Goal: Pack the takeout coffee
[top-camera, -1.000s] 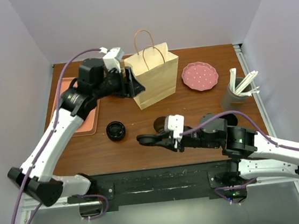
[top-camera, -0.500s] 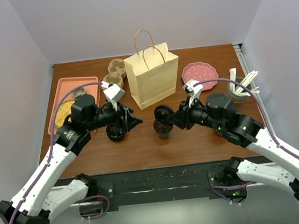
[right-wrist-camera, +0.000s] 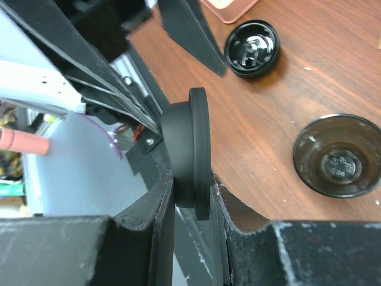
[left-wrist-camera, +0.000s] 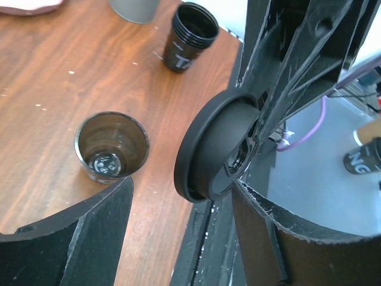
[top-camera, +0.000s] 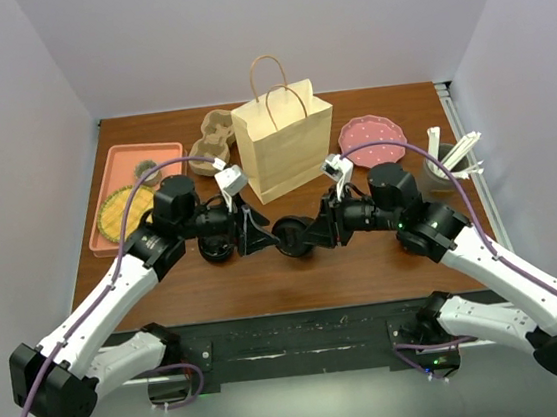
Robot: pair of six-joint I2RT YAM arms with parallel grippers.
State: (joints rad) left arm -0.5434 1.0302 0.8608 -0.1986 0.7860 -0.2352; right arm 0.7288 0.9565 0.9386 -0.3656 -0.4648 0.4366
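Cup (left-wrist-camera: 110,152): stood lidless (1 lid (left-wrist-camera: 214,149) aloft).
Right gripper (right-wrist-camera: 191,190): pinched lid edgewise.
Left gripper (left-wrist-camera: 178,205): agape; should clamp it before release.

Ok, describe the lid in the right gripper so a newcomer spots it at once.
Find the brown paper bag in the middle of the table. Just in front of it, the right gripper pinches a black lid on edge, in the air. The other lid lies flat on the wood.
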